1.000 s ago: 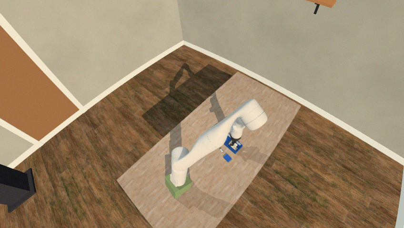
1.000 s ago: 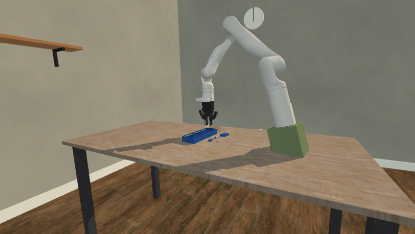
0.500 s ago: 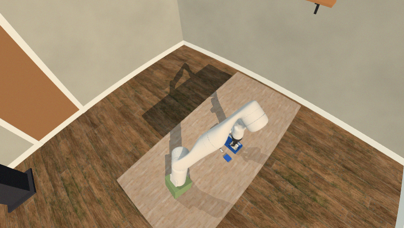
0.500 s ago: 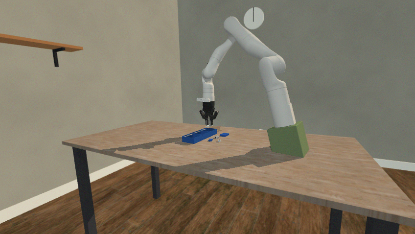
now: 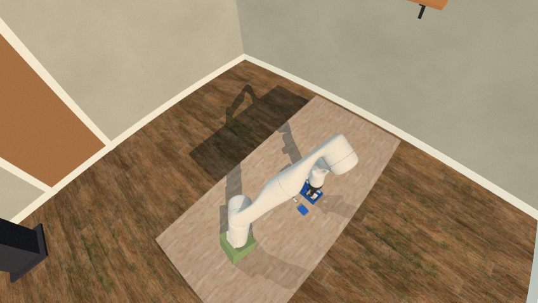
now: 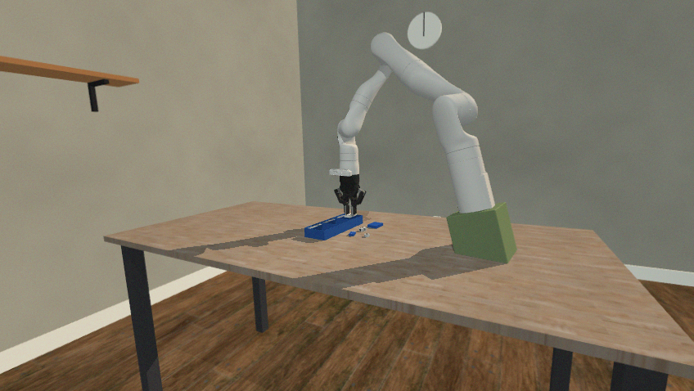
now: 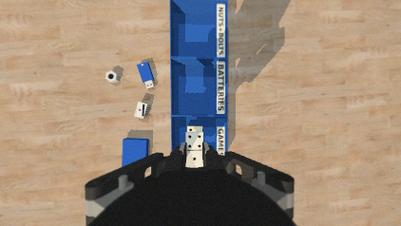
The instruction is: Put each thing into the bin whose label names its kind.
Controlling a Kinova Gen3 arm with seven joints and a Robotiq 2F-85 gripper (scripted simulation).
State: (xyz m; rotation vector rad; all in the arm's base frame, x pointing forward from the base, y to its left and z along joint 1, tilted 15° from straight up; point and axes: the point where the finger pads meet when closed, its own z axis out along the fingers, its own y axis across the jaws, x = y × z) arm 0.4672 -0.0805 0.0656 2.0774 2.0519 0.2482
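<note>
Hand (image 5: 312,193) (image 6: 349,214) (image 7: 194,148) pinches one white domino (image 7: 194,159) by its two sides, directly above the GAMES bin (image 7: 177,130); the domino's long axis runs along the bin row, so lowering straight should suit.

GAMES label (image 7: 220,141) partly cut off by gripper (image 7: 194,148); small parts by bin blurred in ext. view

daylit scene, crisp-edged dark shadows
</note>
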